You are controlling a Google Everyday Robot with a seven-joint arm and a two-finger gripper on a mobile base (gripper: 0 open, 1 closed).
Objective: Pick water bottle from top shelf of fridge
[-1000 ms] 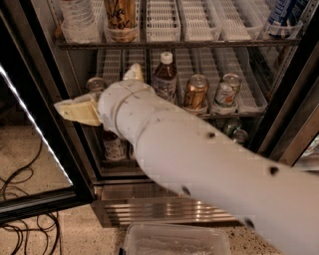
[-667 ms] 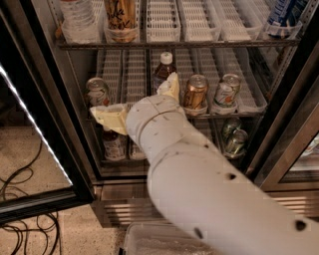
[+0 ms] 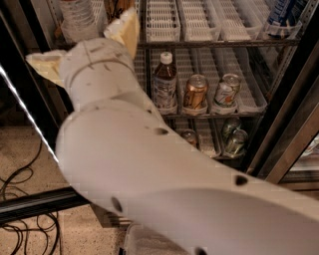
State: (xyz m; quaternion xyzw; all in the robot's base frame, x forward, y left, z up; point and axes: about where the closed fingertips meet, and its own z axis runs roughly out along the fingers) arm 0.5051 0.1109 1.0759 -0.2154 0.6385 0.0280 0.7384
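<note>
Low at eight o'clock, black cables loop over speckled floor, and the lit strip on the black door edge slants above them. Toward eleven o'clock the gripper sits at the front of the top shelf, its two cream fingers spread wide apart, one aimed at nine o'clock, the other at twelve. In line between them stands the water bottle: clear ribbed plastic, upright, long axis running six to twelve o'clock, its neck and cap cut off by the upper edge. Whether a finger touches it cannot be told. The smooth white arm sweeps down to five o'clock and hides much of the fridge. Right of the bottle, white slotted lane trays run back along the dark wire rack. One shelf down stand a brown bottle with a white cap, a copper can and a silvery can. At one o'clock a blue-and-white pack is partly cropped.
</note>
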